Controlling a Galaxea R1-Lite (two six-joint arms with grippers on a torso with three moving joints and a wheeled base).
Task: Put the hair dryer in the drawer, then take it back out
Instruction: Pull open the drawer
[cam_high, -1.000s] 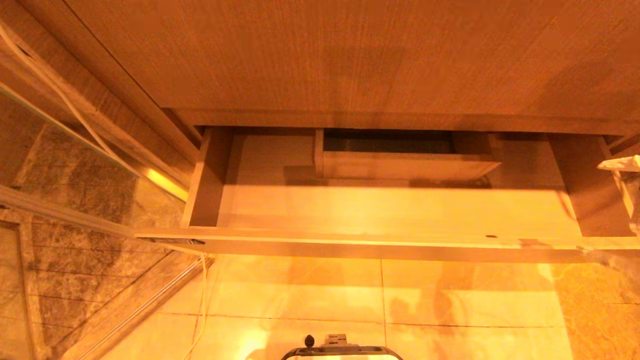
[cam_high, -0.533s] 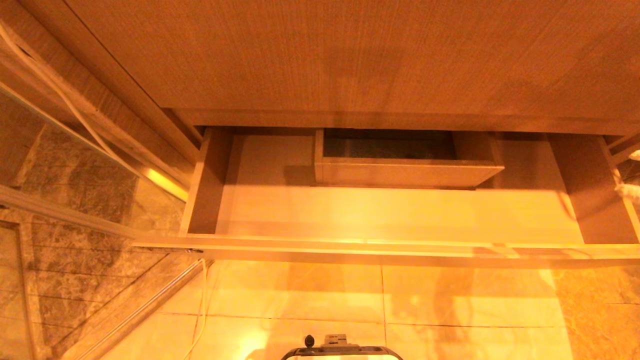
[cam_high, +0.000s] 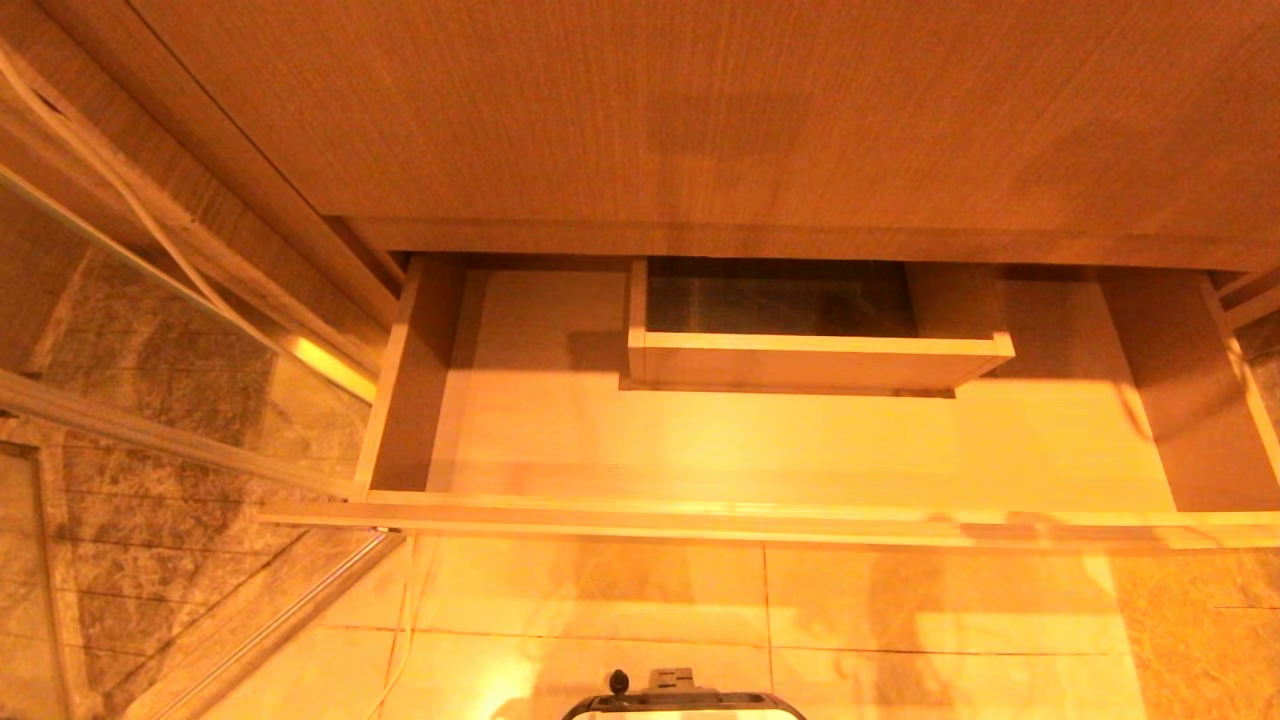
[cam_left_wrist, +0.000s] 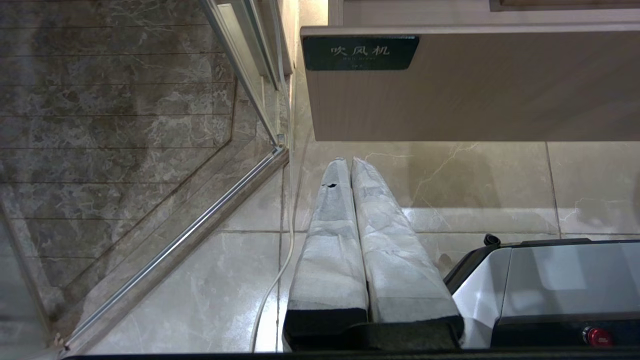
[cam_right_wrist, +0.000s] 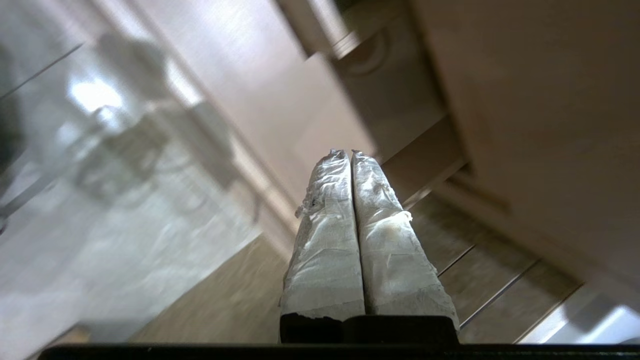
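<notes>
The drawer stands pulled out below the cabinet, wide and shallow, of light wood. Inside it I see only its bare floor and a boxed rectangular cutout at the back. The hair dryer is out of view in every frame. In the left wrist view the drawer front carries a small dark label at its corner. My left gripper hangs parked below that front, shut and empty. My right gripper is shut with nothing between its wrapped fingers, off the drawer's right end and outside the head view.
A taller plain wood panel rises above the drawer. On the left stand a glass partition and its metal floor rail, with a white cable beside it. My base sits on the marble tile floor under the drawer.
The drawer has slid further out towards me. The right gripper, seen at the drawer's right end a second ago, has left the head view and closed.
</notes>
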